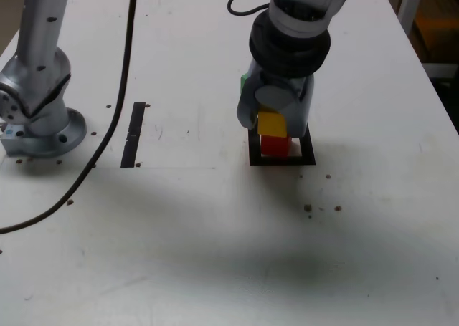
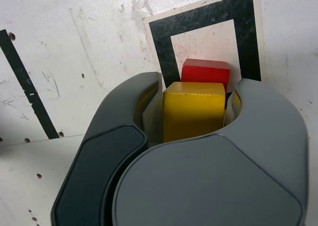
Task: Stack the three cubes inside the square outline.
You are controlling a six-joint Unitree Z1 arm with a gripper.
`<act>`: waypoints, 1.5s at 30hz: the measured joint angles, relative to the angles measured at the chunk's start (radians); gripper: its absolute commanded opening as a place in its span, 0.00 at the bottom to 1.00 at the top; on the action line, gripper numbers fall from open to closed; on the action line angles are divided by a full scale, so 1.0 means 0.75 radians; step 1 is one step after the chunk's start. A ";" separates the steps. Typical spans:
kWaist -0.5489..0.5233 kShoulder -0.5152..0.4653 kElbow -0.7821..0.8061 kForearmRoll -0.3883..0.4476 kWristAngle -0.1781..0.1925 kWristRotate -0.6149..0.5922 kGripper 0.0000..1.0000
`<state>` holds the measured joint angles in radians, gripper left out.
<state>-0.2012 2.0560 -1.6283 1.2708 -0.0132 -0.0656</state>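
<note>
A silver-grey arm [image 1: 44, 36] is being dotted with dark round spots; a rounded grey gripper [image 2: 199, 82] is being topped by a black collar [image 1: 287, 50].

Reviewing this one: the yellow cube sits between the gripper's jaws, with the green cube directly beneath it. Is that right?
Not quite: the cube beneath the matte yellow cube is the solid red cube, as the exterior view shows. The yellow cube does sit between the jaws of the grey gripper.

The white table [image 1: 179, 240] has small brown spots on it. The robot's round silver base [image 1: 61, 144] sits at the exterior view's left. Next comes a black tape strip [image 1: 133, 136], then the black square outline [image 1: 282, 160] with the red cube [image 1: 275, 146] inside. The green cube [image 1: 243, 82] is mostly hidden.
</note>
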 measured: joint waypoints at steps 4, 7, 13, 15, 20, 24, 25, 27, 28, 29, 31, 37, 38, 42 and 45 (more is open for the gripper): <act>-0.001 0.001 0.000 0.003 0.000 0.019 0.87; -0.001 0.001 0.000 0.010 0.000 0.025 0.94; -0.001 0.000 -0.007 0.027 0.010 0.025 0.98; -0.001 -0.001 -0.009 0.036 0.021 0.019 0.98; -0.002 -0.031 -0.011 0.059 0.045 -0.001 0.98; -0.006 -0.045 -0.025 0.133 0.050 -0.020 0.98; -0.011 -0.046 -0.029 0.170 0.039 -0.022 0.98; -0.027 -0.052 -0.038 0.241 -0.010 -0.023 0.99; -0.039 -0.058 -0.043 0.275 -0.042 -0.023 0.99; -0.058 -0.067 -0.045 0.306 -0.078 -0.022 0.99; -0.107 -0.081 -0.044 0.339 -0.130 -0.015 1.00; -0.247 -0.083 -0.003 0.323 -0.129 -0.126 1.00; -0.257 -0.083 -0.005 0.319 -0.140 -0.145 1.00; -0.255 -0.045 -0.041 0.299 -0.253 -0.154 1.00; -0.268 -0.002 -0.110 0.285 -0.286 -0.155 1.00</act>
<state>-0.4018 2.0543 -1.7107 1.4846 -0.2279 -0.1821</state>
